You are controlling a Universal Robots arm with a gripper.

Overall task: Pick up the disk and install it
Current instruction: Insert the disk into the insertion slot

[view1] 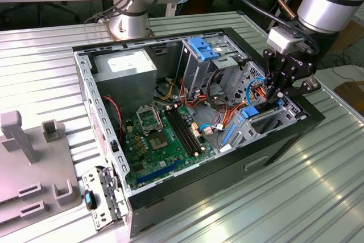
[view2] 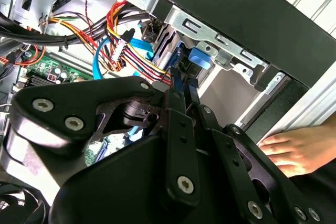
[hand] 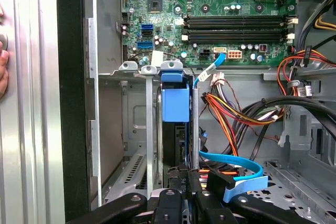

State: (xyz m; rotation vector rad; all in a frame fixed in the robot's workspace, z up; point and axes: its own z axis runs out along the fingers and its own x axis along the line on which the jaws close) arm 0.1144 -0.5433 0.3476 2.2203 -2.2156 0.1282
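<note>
First wrist view. Disk (hand: pixel 175 129) seen edge-on, upright in a slot of the drive cage (hand: pixel 148 129), blue carrier frame along the visible edge, dark casing beside it; kept on edge, by judgement, so as to run between the cage's rails. Claw (hand: pixel 185 176) at the end of the disk nearest the camera, fingers (hand: pixel 176 179) drawn close and pinched on that end, one on either side. Orange and yellow cables (hand: pixel 236 114) and a flat blue cable (hand: pixel 231 158) just beside the cage, apart from the disk; motherboard (hand: pixel 210 3) beyond the cage.

Second wrist view. Same grip from another angle: claw (view2: pixel 184 82) narrow, fingers almost together, blue edge of the disk (view2: pixel 177 59) running on from the tips into the cage (view2: pixel 210 27); blue tab (view2: pixel 202 59) just beside the disk. A person's hand (view2: pixel 294 150) flat on the table (view2: pixel 315 103) outside the case (view2: pixel 252 9), near the cage; probably steadying the case, though not certain.

Exterior view. Claw (view1: pixel 278 98) down inside the cage end of the open case (view1: pixel 273 146), towards the exterior view's right; disk beneath it, partly sunk in the cage, depth of seating not to be told. Grey power box (view1: pixel 122 66) at the end of the case opposite the cage, well apart from the claw.
</note>
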